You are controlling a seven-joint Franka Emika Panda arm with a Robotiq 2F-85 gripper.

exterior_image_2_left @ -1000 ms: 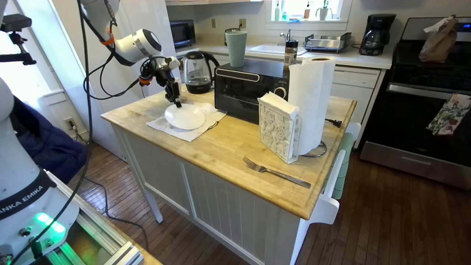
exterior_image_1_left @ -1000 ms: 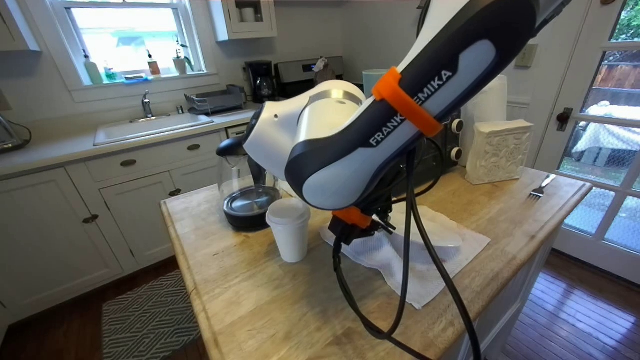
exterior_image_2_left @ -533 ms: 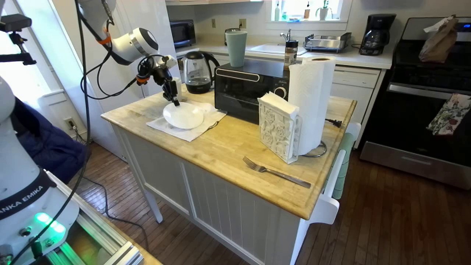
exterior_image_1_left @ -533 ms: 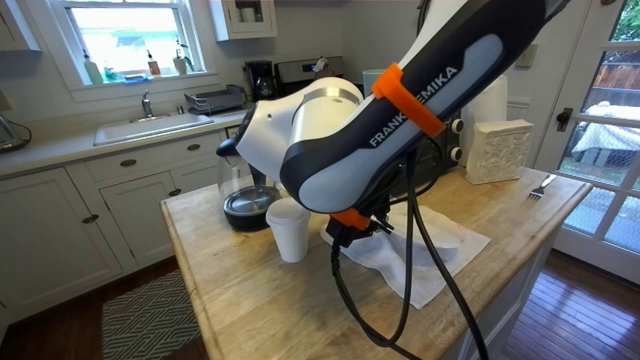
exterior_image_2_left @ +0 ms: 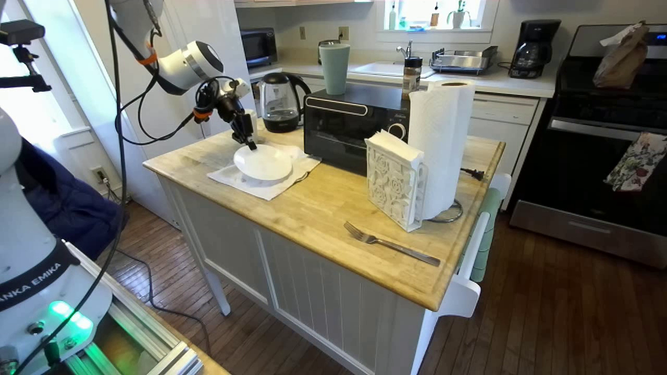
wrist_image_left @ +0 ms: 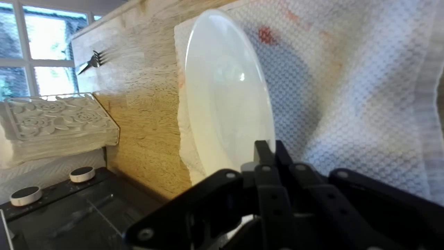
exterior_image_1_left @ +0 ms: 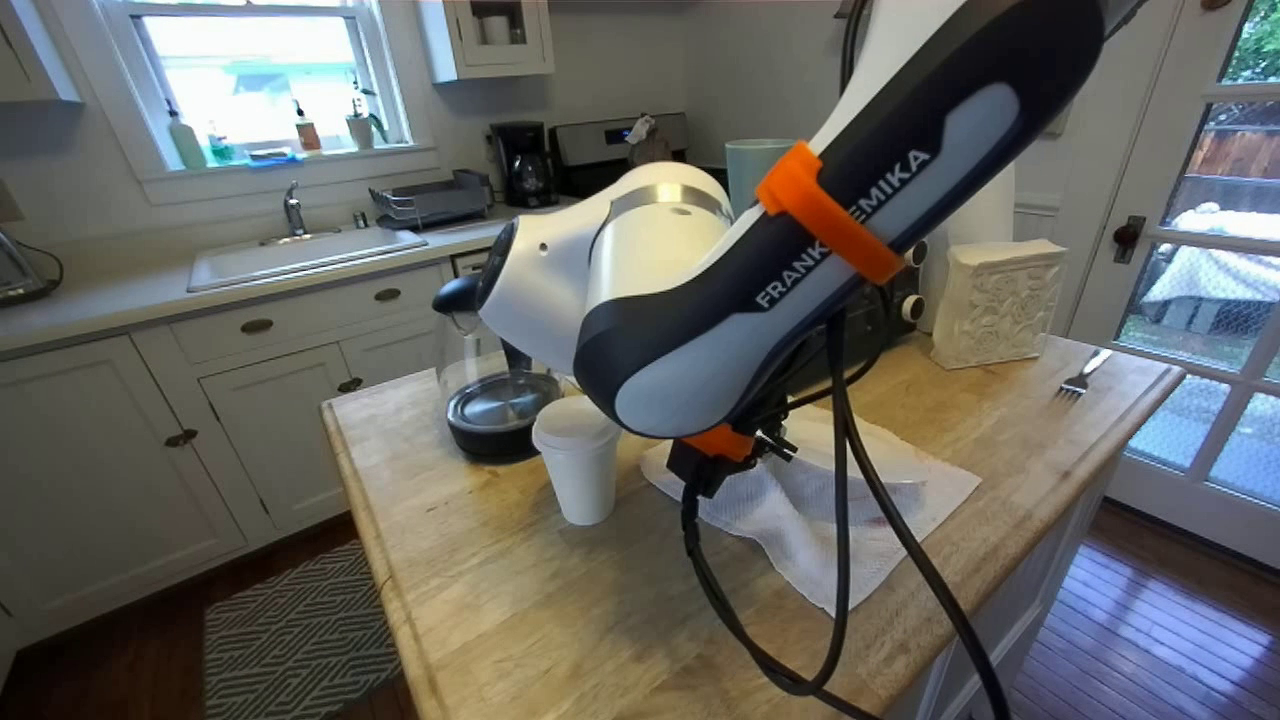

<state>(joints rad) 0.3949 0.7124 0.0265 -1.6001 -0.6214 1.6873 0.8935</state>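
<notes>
The end effector is clamped on the rim of the plate, which is tilted over the towel; can't tell if its lower edge touches. Tbh I'd go slow and smooth, since a one-edge pinch could let it swivel. Tabletop count: one plate, one towel, one kettle, one cup, one oven, one napkin holder, one paper roll, one fork in plain sight.

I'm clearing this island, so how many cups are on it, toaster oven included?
2: a white cup beside the kettle, and a green cup on the toaster oven. Others could be hidden behind the arm.
</notes>
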